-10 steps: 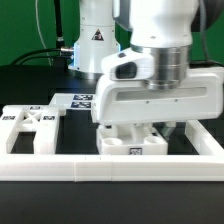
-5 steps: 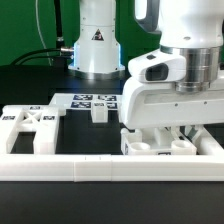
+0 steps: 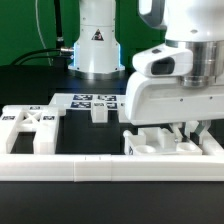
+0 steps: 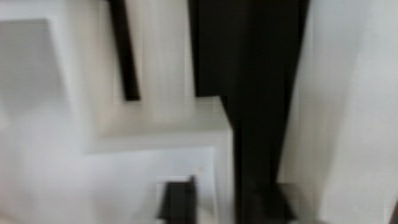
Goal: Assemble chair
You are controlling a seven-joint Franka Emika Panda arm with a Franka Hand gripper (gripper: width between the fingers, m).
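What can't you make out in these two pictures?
- Exterior view: whether the tool grips the white chair part; the tool's own body hides the contact.
- Exterior view: the arm above the tool, cut off by the top edge.
- Wrist view: blurred white and black shapes; nothing identifiable.

Arm base [image 3: 97, 45]: you see it upright, well behind the white rail [image 3: 90, 166].
Wrist [image 3: 190, 25]: vertical, above the rail's exterior-view right end.
Gripper [image 3: 182, 132]: pointing down, fingertips low, just behind the rail; jaw gap unreadable.
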